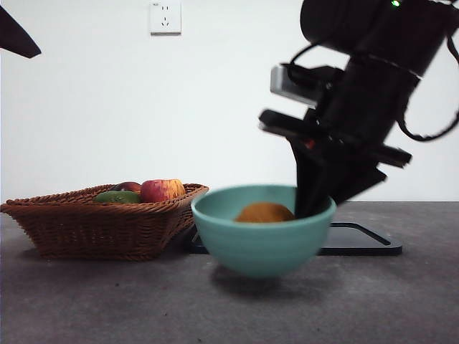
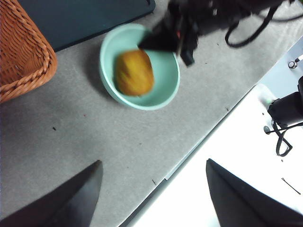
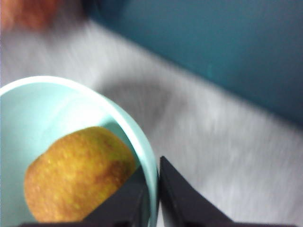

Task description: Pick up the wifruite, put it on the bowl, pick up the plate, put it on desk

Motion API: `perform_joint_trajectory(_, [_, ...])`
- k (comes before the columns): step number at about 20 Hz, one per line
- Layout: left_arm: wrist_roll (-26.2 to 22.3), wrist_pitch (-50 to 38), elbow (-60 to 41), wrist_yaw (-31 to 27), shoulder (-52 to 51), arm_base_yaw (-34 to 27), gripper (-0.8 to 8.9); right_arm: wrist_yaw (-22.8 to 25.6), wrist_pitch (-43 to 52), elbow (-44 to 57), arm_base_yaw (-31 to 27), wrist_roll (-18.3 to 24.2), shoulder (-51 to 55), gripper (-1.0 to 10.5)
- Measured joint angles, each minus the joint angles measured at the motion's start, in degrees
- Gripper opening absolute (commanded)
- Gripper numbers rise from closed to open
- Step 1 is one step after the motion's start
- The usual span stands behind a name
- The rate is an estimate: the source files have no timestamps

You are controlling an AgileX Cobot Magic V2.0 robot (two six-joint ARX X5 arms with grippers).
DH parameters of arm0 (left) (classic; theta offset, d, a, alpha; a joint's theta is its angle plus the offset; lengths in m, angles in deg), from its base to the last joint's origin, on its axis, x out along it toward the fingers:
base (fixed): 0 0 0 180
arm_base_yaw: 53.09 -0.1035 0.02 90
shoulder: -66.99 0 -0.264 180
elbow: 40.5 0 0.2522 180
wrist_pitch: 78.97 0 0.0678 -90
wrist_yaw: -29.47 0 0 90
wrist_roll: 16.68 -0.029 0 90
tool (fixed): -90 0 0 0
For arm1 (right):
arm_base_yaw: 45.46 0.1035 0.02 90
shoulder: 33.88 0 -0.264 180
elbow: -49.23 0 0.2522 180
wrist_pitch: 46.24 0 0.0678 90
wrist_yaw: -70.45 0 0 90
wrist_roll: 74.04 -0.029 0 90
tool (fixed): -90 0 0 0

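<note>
R gripper (image 3: 154,189) is pinched on bowl (image 1: 262,240) right rim, one jaw inside, one outside; wifruite (image 1: 265,212) sits in bowl just left of it. L gripper (image 2: 154,198) wide open, empty, well apart

I count one bowl (image 1: 262,240) holding one wifruite (image 1: 265,212), one basket (image 1: 100,222) beside it with three fruits.

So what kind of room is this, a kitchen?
More likely a lab test bench: a bare white wall with a socket, a plain grey desk, and a staged wicker basket and bowl.
</note>
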Motion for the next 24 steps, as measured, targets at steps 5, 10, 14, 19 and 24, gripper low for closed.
perform_joint_trajectory(5, [0.0, 0.0, 0.0, 0.0, 0.0, 0.0, 3.44, 0.02, -0.15, -5.64, -5.44, 1.62, 0.0, 0.1])
perform_joint_trajectory(10, [-0.02, 0.0, 0.0, 0.0, 0.0, 0.0, 3.44, -0.04, -2.97, -15.12, -12.46, 3.85, -5.25, 0.1])
perform_joint_trajectory(14, [-0.02, 0.0, 0.0, 0.02, 0.0, 0.0, 3.44, -1.77, -4.26, -21.84, -14.88, 4.74, -13.7, 0.1])
perform_joint_trajectory(19, [-0.02, 0.11, 0.0, 0.02, 0.0, 0.0, 3.44, -1.99, -4.02, -24.61, -15.02, 5.53, -20.76, 0.1])
perform_joint_trajectory(24, [-0.02, 1.42, 0.0, 0.02, 0.0, 0.0, 3.44, -2.03, -3.98, -24.65, -15.17, 5.77, -22.73, 0.1])
